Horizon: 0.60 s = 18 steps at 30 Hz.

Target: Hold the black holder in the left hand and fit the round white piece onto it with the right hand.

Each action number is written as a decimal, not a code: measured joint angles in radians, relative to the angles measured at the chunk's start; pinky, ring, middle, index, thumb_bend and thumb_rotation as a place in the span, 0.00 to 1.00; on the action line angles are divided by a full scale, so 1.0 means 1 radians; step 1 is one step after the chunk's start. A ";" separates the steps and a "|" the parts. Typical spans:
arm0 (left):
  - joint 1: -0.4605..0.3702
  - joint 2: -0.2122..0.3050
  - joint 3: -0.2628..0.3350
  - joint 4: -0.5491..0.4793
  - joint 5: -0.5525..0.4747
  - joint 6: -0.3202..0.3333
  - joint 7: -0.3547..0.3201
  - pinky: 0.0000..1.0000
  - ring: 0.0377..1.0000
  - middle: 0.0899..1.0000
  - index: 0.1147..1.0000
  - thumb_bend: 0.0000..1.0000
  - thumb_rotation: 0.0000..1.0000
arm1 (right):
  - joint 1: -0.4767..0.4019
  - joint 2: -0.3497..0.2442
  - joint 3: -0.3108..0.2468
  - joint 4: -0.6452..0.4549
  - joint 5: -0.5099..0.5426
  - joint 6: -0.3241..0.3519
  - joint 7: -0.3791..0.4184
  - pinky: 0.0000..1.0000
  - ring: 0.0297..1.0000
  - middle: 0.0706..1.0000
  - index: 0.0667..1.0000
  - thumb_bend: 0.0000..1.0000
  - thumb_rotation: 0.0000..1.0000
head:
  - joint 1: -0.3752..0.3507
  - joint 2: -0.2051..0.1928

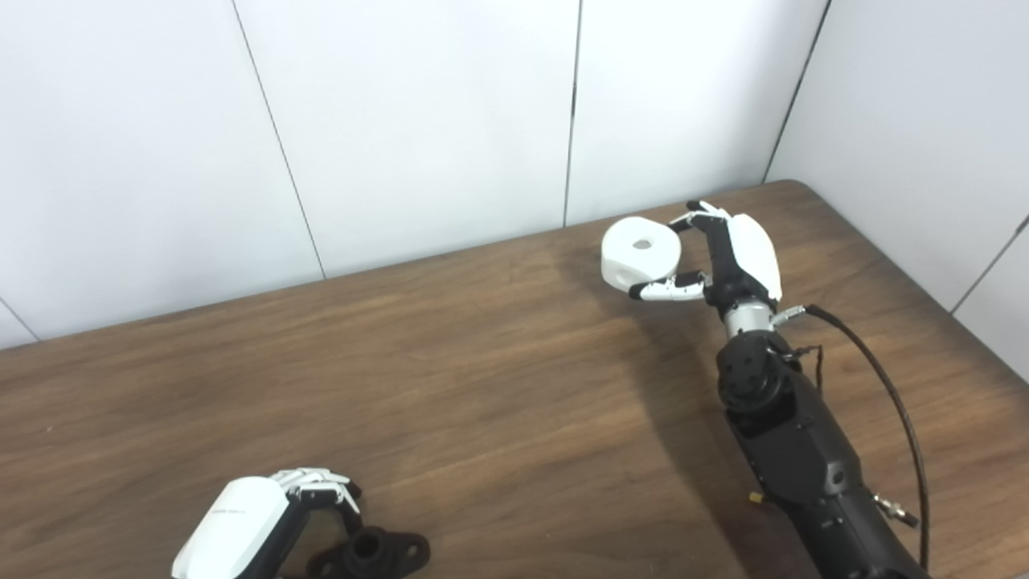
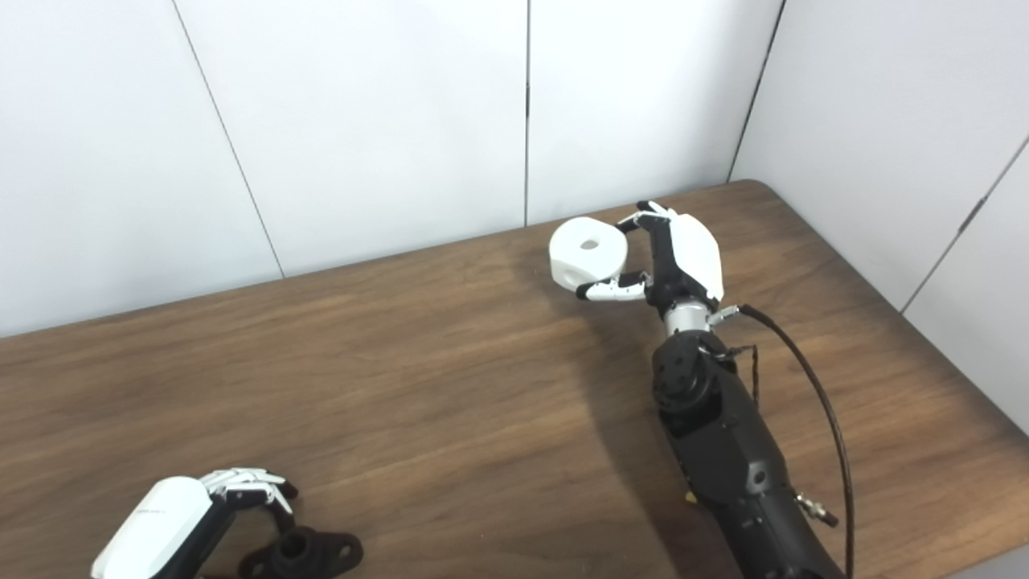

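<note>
Wooden table (image 1: 482, 386), dark brown grain, rounded far right corner, set against white wall panels; bearing one black holder (image 1: 378, 552) with flanged base, near its front left edge.

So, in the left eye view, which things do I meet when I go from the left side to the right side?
Left hand → black holder on the table → round white piece → right hand gripping that piece → black cable trailing from the right wrist.
</note>
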 measured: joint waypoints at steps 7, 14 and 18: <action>0.009 -0.005 -0.009 -0.004 0.004 0.006 0.010 0.80 0.78 0.71 0.42 0.52 0.04 | 0.031 0.005 0.034 -0.149 0.005 0.057 0.100 0.85 0.89 0.85 0.45 0.52 0.14 | 0.077 0.015; 0.014 -0.011 -0.018 -0.003 0.009 0.007 0.023 0.82 0.79 0.71 0.42 0.52 0.05 | 0.093 0.011 0.095 -0.244 0.001 0.058 0.176 0.88 0.89 0.84 0.45 0.52 0.14 | 0.146 0.017; 0.016 -0.020 -0.026 -0.003 0.026 0.019 0.022 0.84 0.80 0.72 0.42 0.52 0.05 | 0.132 0.029 0.126 -0.306 -0.001 0.060 0.209 0.89 0.87 0.84 0.45 0.52 0.14 | 0.187 0.023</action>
